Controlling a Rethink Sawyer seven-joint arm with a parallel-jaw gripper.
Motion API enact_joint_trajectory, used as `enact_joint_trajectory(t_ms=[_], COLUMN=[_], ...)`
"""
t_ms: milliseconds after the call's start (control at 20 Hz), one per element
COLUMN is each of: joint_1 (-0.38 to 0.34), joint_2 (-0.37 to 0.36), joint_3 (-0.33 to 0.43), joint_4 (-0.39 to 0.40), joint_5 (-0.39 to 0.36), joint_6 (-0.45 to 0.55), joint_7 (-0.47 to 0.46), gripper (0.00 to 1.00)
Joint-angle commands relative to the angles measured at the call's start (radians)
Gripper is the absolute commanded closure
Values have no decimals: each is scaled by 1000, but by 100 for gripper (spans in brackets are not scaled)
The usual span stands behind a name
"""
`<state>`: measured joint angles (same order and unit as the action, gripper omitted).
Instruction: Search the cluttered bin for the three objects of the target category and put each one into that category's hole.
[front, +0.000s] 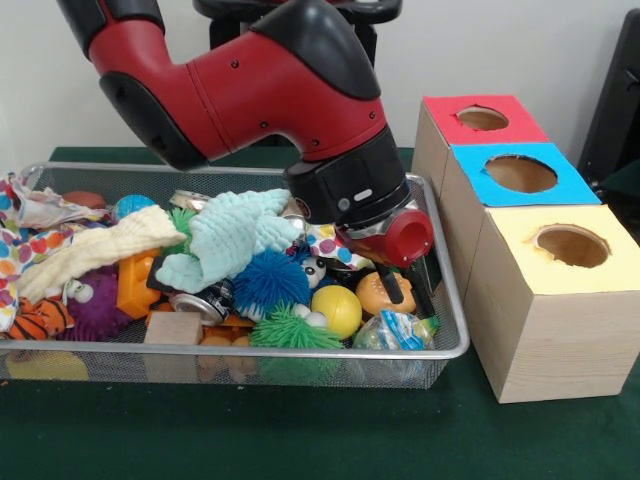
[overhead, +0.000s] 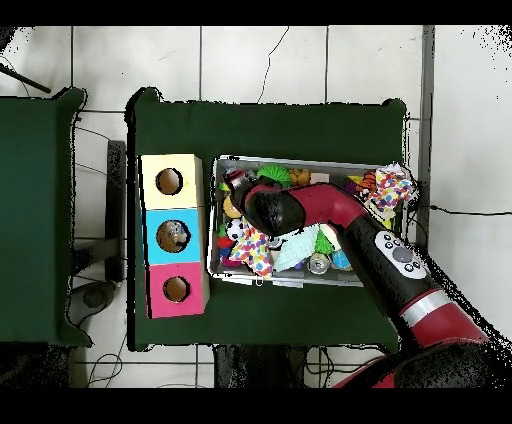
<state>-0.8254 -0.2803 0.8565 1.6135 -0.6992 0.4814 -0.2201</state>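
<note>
Here the wire bin (front: 452, 340) runs lengthwise across the green table (front: 300, 440), its long axis side to side in the front view, heaped with toys: a pale blue cloth (front: 235, 235), a blue spiky ball (front: 270, 280), a yellow ball (front: 338, 308) and an orange ball (front: 375, 292). Just beside its end stand three wooden boxes in a row, each hole facing up: red (front: 482, 118), blue (front: 520, 173) and yellow (front: 570, 245). The red arm (front: 250, 90) slants down into the bin's box-side end, wrist tilted, gripper (front: 410, 290) among the toys by the orange ball; its two black fingers (front: 393, 291) stand apart, clamping nothing.
</note>
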Motion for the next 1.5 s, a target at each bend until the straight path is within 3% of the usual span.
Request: enact_joint_trajectory(t_ms=[50,650,1500], joint_1=[-25,-47,-19], joint_2=[56,54,-42], joint_3=[-62,-46,-44], joint_4=[-45,-43,36], joint_5=[18,38,66], joint_6=[-1,33,20], joint_7=[168,142,203], gripper=[0,0,0])
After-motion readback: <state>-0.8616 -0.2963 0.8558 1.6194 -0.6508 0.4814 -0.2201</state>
